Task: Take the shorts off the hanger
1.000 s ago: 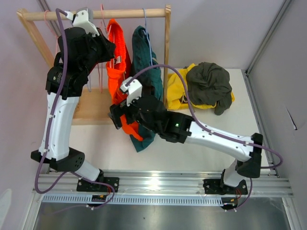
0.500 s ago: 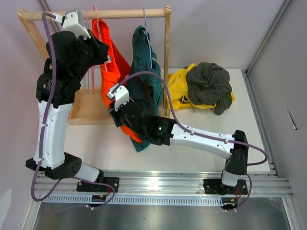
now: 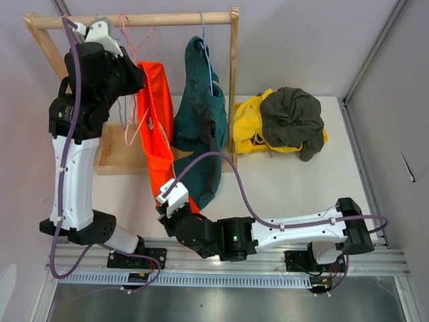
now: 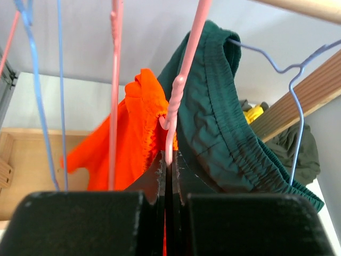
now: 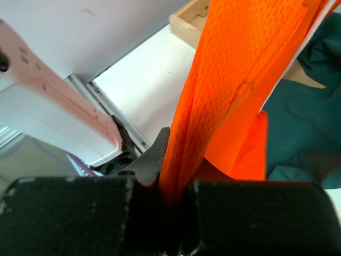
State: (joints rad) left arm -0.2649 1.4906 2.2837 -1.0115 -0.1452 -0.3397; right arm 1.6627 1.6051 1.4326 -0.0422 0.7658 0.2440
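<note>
The bright orange shorts (image 3: 155, 134) hang from a pink hanger (image 4: 184, 80) and are stretched taut toward the near edge. My left gripper (image 4: 169, 160) is shut on the pink hanger's wire below its twist, up by the rail (image 3: 139, 72). My right gripper (image 5: 173, 160) is shut on the lower end of the orange shorts (image 5: 240, 69), low over the table's front (image 3: 165, 193). The dark teal shorts (image 3: 201, 121) hang on a blue hanger (image 3: 201, 27). The yellow shorts (image 3: 244, 127) and dark olive shorts (image 3: 291, 117) lie heaped on the table.
A wooden rack with top rail (image 3: 174, 19), right post (image 3: 233, 80) and base tray (image 3: 117, 151) stands at the back left. Several bare wire hangers (image 4: 48, 106) hang beside the pink one. Metal frame rails run along the front and right.
My right gripper has shut on the orange shorts and pulled back toward the near edge, drawing them out long. The left gripper has shifted the pink hanger left along the rail.
</note>
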